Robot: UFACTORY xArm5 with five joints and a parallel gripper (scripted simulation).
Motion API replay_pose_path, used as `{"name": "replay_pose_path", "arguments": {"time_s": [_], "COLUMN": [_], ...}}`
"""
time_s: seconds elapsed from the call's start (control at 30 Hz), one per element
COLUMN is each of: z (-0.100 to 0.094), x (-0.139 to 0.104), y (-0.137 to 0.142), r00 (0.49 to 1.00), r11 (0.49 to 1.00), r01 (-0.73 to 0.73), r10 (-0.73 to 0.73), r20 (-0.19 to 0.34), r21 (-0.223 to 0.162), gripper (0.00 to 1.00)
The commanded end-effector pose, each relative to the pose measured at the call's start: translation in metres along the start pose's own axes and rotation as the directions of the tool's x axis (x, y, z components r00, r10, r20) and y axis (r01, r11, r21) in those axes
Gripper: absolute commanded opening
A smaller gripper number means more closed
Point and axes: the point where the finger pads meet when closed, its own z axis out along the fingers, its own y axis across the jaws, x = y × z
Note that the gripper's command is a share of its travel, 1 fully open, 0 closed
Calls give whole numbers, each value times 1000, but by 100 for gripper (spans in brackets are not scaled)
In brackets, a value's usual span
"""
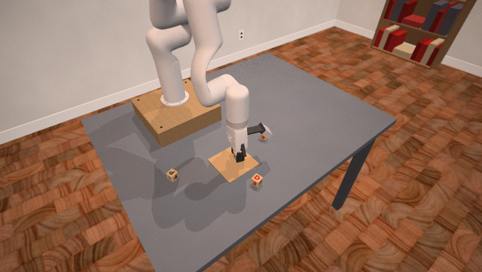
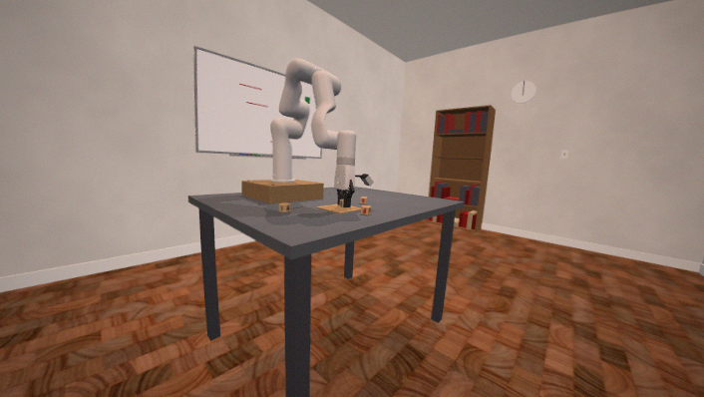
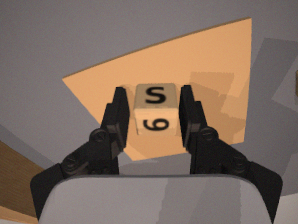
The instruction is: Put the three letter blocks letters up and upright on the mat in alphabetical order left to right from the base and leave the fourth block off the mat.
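My gripper [image 1: 237,156] [image 2: 345,202] [image 3: 153,99] is low over the mat [image 1: 229,175] [image 3: 215,42], partly open. Its fingers stand on either side of a wooden block [image 3: 156,111], with a narrow gap on each side. That block shows a black S on the side facing the wrist camera and a 6 or 9 apparently on top. A block with a red D [image 1: 257,180] [image 2: 366,210] lies off the mat's front right edge. A block with a black letter [image 1: 172,175] [image 2: 284,207] lies off the mat to the left. Another block [image 1: 262,137] [image 2: 363,199] is partly hidden behind the wrist camera.
The robot stands on a wooden base [image 1: 191,126] [image 2: 256,191] at the back left of the grey table [image 1: 324,113] [image 2: 239,219]. The wrist camera [image 1: 267,131] [image 2: 367,180] juts from the arm above the partly hidden block. Arm shadows fall over the mat.
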Motion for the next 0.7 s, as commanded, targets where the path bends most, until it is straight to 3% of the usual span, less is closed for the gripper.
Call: {"name": "replay_pose_path", "arguments": {"time_s": [0.0, 0.37, 0.4, 0.67], "z": [-1, -1, -1, -1], "x": [1, 1, 1, 1], "y": [1, 1, 1, 1], "r00": [1000, 1000, 1000, 1000], "r11": [1000, 1000, 1000, 1000], "r01": [0, 0, 0, 0], "r10": [0, 0, 0, 0], "r20": [-1, -1, -1, -1], "r21": [-3, -3, -3, -3], "gripper": [47, 47, 27, 27]}}
